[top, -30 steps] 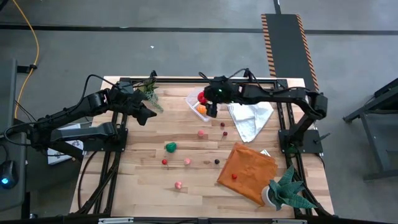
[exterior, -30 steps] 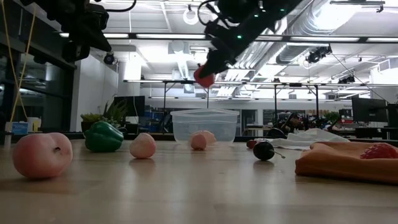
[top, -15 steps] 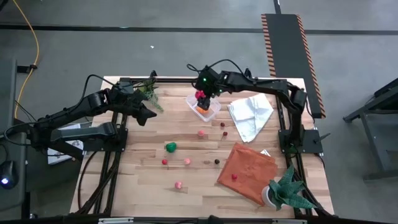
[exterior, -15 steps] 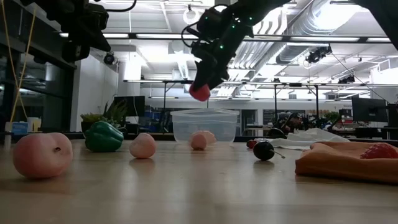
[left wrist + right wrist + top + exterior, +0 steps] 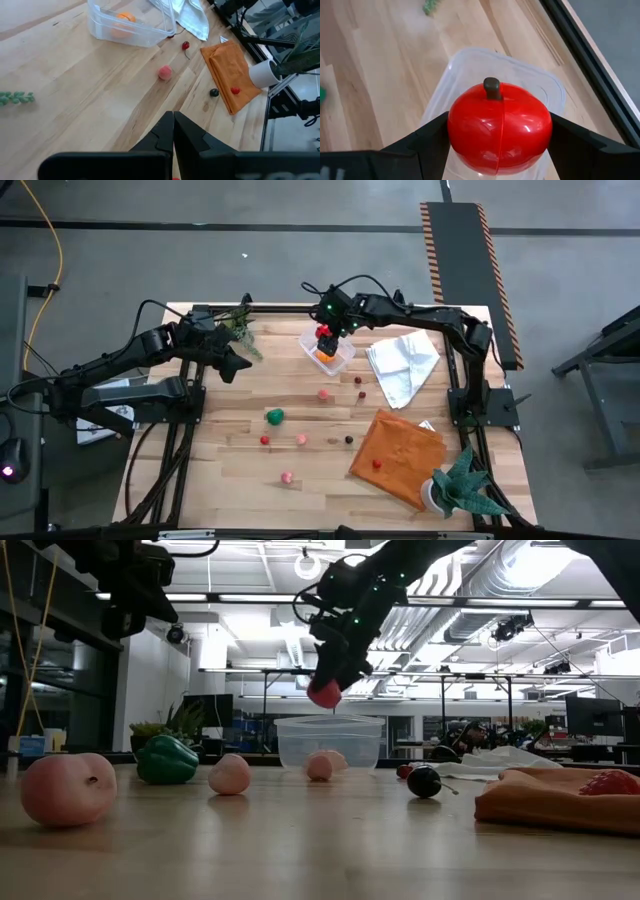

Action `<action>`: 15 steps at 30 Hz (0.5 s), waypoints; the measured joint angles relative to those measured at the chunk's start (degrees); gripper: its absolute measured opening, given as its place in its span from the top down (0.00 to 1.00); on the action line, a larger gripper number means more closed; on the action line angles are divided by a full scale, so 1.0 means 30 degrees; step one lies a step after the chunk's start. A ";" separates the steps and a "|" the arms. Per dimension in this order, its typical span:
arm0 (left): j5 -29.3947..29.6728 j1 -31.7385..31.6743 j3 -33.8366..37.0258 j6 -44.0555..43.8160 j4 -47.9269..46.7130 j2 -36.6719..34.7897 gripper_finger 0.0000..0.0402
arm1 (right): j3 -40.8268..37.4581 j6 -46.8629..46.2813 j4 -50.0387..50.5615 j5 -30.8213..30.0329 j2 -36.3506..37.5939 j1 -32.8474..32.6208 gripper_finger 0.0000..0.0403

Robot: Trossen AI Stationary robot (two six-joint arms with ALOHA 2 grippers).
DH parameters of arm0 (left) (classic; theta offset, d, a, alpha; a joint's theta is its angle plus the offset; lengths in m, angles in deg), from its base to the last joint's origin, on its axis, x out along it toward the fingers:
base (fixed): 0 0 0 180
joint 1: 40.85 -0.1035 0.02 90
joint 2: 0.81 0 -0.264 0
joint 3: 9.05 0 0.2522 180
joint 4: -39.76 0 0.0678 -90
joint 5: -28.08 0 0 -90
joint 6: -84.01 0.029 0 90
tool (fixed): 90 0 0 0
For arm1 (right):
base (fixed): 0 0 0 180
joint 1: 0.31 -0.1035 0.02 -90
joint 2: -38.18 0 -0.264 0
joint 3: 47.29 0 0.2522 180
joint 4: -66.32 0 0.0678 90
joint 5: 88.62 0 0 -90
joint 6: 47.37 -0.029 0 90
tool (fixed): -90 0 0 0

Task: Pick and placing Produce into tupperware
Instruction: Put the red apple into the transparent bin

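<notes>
My right gripper (image 5: 323, 333) is shut on a red toy apple (image 5: 500, 127) and hangs over the clear tupperware (image 5: 330, 352), which stands near the table's far edge. In the low view the apple (image 5: 323, 693) hangs just above the tupperware's rim (image 5: 330, 720). An orange piece (image 5: 325, 357) lies inside. More produce lies on the wood: a green pepper (image 5: 274, 416), pink pieces (image 5: 324, 393) (image 5: 287, 477) and small red ones (image 5: 264, 440). My left gripper (image 5: 240, 365) waits, shut, raised over the table's far left. My right gripper pinches the red apple between its two fingers, one on each of its opposite sides (image 5: 457, 132). The fingers (image 5: 425, 137) come from above, pointing down. The apple is lifted clear over the tupperware's open top, its brown stem (image 5: 491, 88) in sight.
A white cloth (image 5: 403, 368) lies right of the tupperware, and an orange cloth (image 5: 398, 452) with a red piece (image 5: 376, 464) lies nearer. Potted plants stand at the near right corner (image 5: 460, 485) and by the far edge (image 5: 240, 330). Bare wood shows at the near left.
My right gripper has carried the red apple down toward the tupperware's rim and a little toward the table's left, staying shut on it. The apple now hangs over the tupperware's opening. The produce on the table has kept its place.
</notes>
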 joint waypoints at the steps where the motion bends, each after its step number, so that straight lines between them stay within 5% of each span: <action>1: -0.0007 0.0000 0.0002 0.0097 0.0004 -0.0003 1.00 | 0.0000 -0.0260 -0.0007 0.0052 -0.0072 0.0023 0.33; 15: -0.0085 -0.0007 0.0002 0.1605 0.0039 -0.0001 1.00 | -0.0007 -0.1289 0.0352 0.0288 -0.1034 0.0080 0.33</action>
